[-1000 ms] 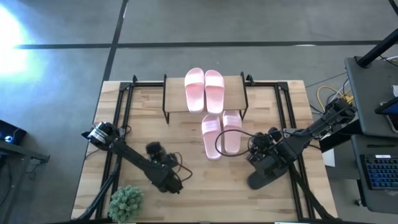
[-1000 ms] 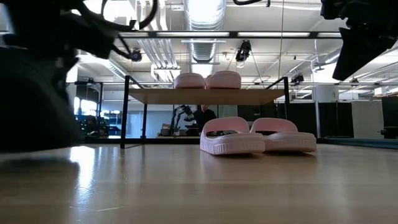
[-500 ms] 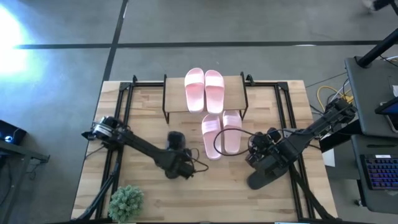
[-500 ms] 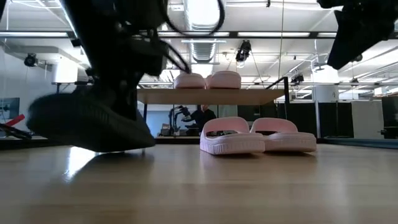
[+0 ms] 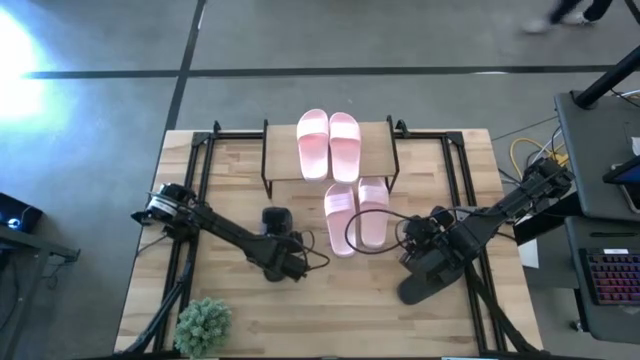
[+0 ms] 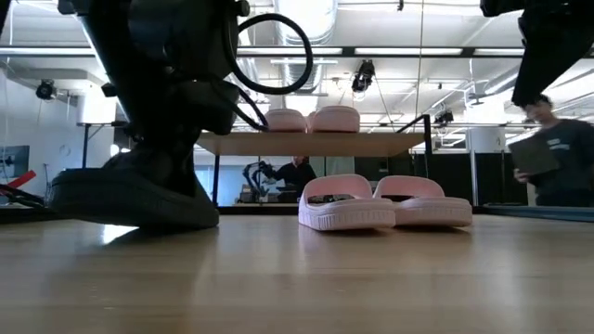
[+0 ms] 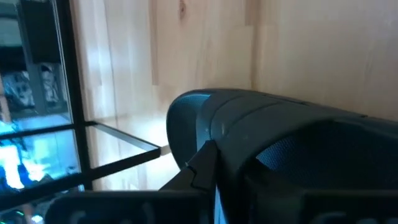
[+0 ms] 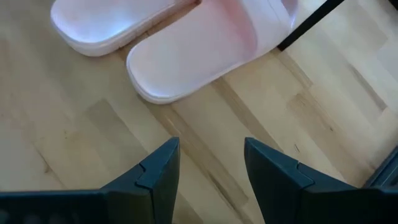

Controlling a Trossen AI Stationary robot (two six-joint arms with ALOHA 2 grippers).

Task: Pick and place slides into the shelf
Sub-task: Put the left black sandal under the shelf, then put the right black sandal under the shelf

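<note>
My left gripper (image 5: pixel 279 238) (image 6: pixel 176 130) stands over a black slide (image 5: pixel 275 219) (image 6: pixel 130 195) (image 7: pixel 261 124) left of the table's middle and is shut on it. A second black slide (image 5: pixel 418 288) lies near the right near corner, partly under my right arm. My right gripper (image 5: pixel 413 235) (image 8: pixel 208 168) hovers open above the bare wood, just right of two pink slides (image 5: pixel 356 214) (image 6: pixel 385 202) (image 8: pixel 186 50) that rest sole-down at the shelf's front. Two more pink slides (image 5: pixel 329 144) (image 6: pixel 309 120) lie on the shelf's top board (image 5: pixel 385 150) (image 6: pixel 306 144). My left gripper holds the black slide from above, fingers pointing down. The gripper's own body hides the place of contact in the low view; in the wrist view one finger (image 7: pixel 202 165) lies against the slide's upper side (image 7: pixel 217 140). The slide's sole (image 6: pixel 139 218) hangs just above the table.
A small green plant (image 5: pixel 203 322) stands at the near left corner. Black frame rails (image 5: pixel 200 190) (image 5: pixel 465 190) run along both sides of the table. A person (image 6: pixel 552 158) walks in the room behind, at the right. Bare wood lies between the black slide and the pink pair.
My left gripper has carried the black slide from the near left part of the table toward the right and far side, closer to the shelf, then lowered it. The slide hung clear and tilted half a second ago; now its sole hangs just above the table.
</note>
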